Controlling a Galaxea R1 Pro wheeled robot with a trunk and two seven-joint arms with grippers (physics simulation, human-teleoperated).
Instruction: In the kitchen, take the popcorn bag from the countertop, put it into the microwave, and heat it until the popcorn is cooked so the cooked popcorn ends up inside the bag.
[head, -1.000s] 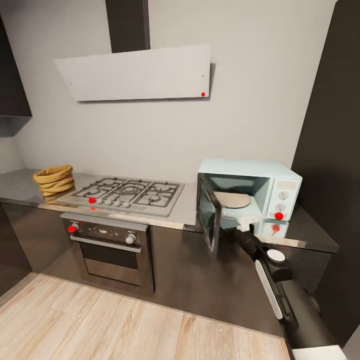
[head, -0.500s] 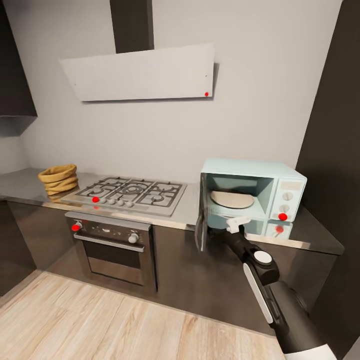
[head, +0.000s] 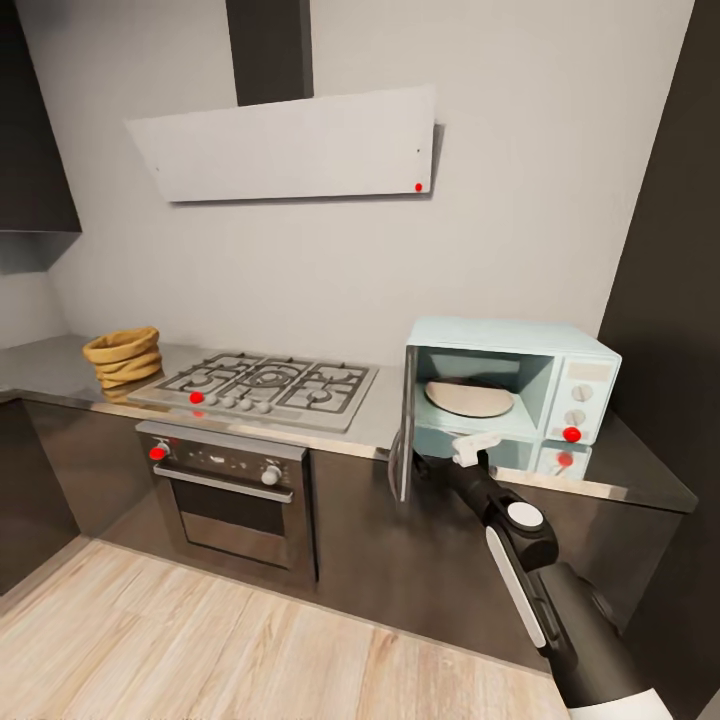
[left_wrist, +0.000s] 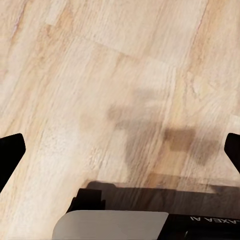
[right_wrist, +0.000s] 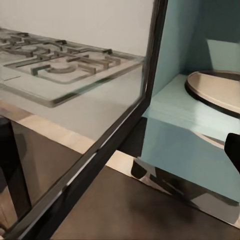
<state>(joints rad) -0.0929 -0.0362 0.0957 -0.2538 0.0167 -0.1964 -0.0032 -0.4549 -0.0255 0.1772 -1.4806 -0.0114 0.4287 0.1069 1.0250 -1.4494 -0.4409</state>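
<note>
Wide view of the kitchen; the grey countertop (head: 375, 425) runs across the middle of the frame, steel hob (head: 262, 388) at centre with the oven (head: 232, 488) beneath, white hood (head: 290, 148) above; at right of centre sits the microwave (head: 515, 385), door (head: 404, 435) swung wide, turntable plate (head: 469, 398) bare inside; the right gripper (head: 470, 447) hangs just below the open cavity, next to the door, and I cannot tell how its jaws stand; the left gripper (left_wrist: 120, 150) points at wooden floor (left_wrist: 120, 75), fingers spread wide, nothing between them; far at middle left, the popcorn bag (head: 124, 356) stands on the counter beside the hob, well apart from the microwave; it looks light, soft and crushable, so a gentle pinch on the rolled rim seems best.
</note>
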